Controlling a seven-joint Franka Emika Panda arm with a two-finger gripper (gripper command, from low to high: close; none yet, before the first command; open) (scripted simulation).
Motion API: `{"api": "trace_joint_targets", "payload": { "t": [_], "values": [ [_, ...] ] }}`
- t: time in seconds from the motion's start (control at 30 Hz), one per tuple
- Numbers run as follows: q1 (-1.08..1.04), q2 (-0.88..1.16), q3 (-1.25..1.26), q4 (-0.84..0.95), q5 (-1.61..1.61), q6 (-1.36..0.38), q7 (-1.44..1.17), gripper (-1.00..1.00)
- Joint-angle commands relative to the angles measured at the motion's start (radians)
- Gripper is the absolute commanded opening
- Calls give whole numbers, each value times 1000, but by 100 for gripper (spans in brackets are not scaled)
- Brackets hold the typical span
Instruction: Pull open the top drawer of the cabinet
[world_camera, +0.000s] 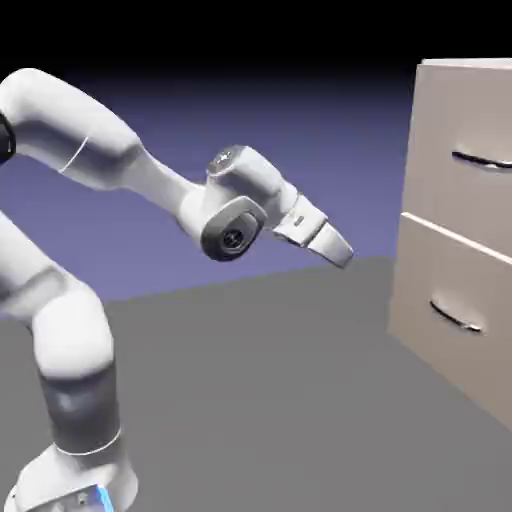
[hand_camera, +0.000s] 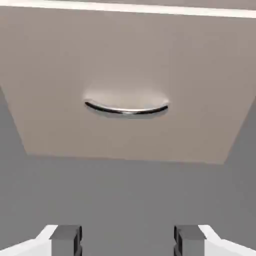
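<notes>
Exterior view shows your claw (world_camera: 341, 250) spread and empty, well short of the cabinet (world_camera: 440, 300), so raise it toward the top drawer (world_camera: 470, 160) at right and straddle its handle (world_camera: 482, 160), not the lower one.

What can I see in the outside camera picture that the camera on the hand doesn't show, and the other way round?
Only the exterior view shows the white arm, the whole gripper still short of the cabinet, and the top drawer with its handle.

Only the hand view shows the two grey fingertips standing apart, with nothing between them.

Both show the lower drawer front with its curved handle and the grey floor.
</notes>
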Motion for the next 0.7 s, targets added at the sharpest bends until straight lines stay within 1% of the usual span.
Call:
{"api": "trace_joint_targets", "payload": {
  "t": [0.0, 0.67],
  "values": [
    [18, 36, -32, 16, 44, -11, 10, 0],
    [384, 753, -665, 325, 913, -232, 207, 0]
  ]
}}
